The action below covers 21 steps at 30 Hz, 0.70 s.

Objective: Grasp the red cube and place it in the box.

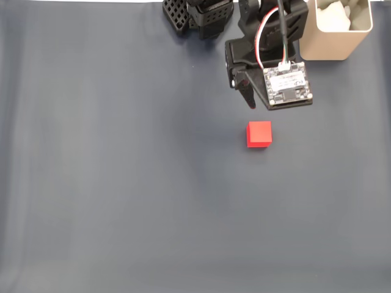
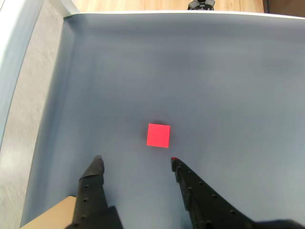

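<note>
Fixed view, looking down on a dark blue-grey mat (image 1: 110,183): the red cube (image 1: 259,134), small, bright and matte-faced, sits alone on the cloth right of centre, its top face slightly lighter than the side that shows. The black arm (image 1: 263,43) reaches in from the top edge, carrying a small circuit board (image 1: 287,84) with red, white and green wires. The gripper (image 1: 249,97) hangs just above the cube in this picture, apart from it; from this angle its spread cannot be told. The box (image 1: 336,36), a beige container with rounded corners and thin walls, stands at the top right corner, near the arm, with white material visible inside. A black lattice part (image 1: 176,15) lies at the top edge, left of the arm.

Wrist view: the gripper (image 2: 135,162) shows 2 black fingers (image 2: 93,186) spread wide, holding nothing. The red cube (image 2: 158,135) lies flat on the mat just beyond the fingertips, nearer the right-hand finger, touching neither. Its upper face reads as a plain red square with crisp edges. A beige corner (image 2: 52,214) shows at bottom left.
</note>
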### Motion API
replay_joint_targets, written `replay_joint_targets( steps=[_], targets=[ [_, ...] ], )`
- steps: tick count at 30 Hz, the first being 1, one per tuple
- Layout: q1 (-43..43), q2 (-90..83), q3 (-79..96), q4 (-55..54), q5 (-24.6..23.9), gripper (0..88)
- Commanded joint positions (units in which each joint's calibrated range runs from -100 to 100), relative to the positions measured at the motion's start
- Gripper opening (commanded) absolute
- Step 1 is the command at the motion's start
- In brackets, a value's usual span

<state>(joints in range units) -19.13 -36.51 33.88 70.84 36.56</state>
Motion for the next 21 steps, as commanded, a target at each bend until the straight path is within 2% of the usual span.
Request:
replay_joint_targets(
  steps=[1,21],
  targets=[
    [-0.01,0.64,0.12,-2.35,-0.59,38.0],
    [4.47,6.09,8.05,-12.69,0.49,41.1]
  ],
)
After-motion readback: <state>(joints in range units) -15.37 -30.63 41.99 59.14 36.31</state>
